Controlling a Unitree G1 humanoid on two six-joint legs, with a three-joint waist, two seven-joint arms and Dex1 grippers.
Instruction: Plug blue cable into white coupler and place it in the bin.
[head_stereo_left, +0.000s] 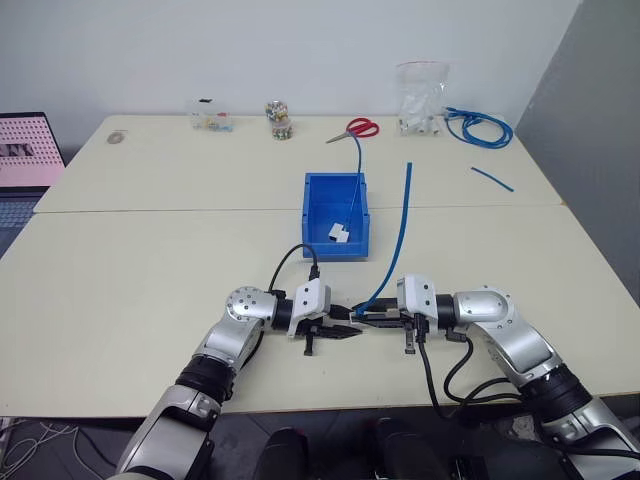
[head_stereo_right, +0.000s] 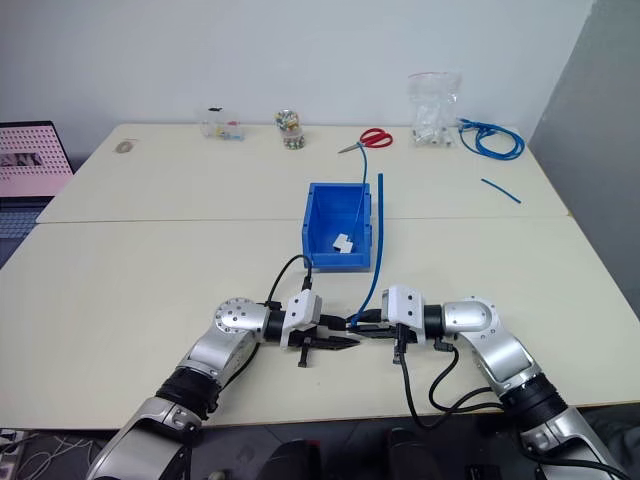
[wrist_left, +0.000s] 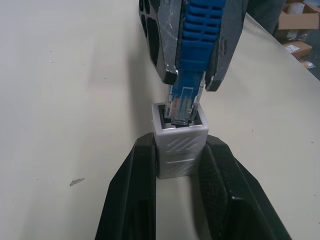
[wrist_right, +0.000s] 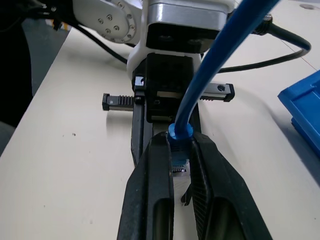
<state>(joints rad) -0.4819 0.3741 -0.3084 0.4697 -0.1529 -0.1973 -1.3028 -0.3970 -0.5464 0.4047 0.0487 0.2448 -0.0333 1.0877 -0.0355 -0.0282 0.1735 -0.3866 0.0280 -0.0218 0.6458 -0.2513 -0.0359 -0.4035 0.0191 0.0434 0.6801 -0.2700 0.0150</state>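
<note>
My left gripper (head_stereo_left: 344, 326) is shut on the white coupler (wrist_left: 180, 150), a small ribbed block held between its two black fingers just above the table's front edge. My right gripper (head_stereo_left: 368, 316) faces it and is shut on the plug end of the blue cable (head_stereo_left: 400, 220). The clear plug (wrist_left: 183, 104) sits in the mouth of the coupler's socket. From the right gripper the cable rises and runs back past the right side of the bin (head_stereo_left: 314, 212). The bin stands at the table's middle, beyond both grippers.
Inside the bin lies a white block (head_stereo_left: 338, 234) with its own thin blue cable. At the back of the table are red scissors (head_stereo_left: 356, 128), a coiled blue cable bundle (head_stereo_left: 480, 128), a short blue stub (head_stereo_left: 492, 178), a plastic bag (head_stereo_left: 420, 100) and a small jar (head_stereo_left: 278, 120).
</note>
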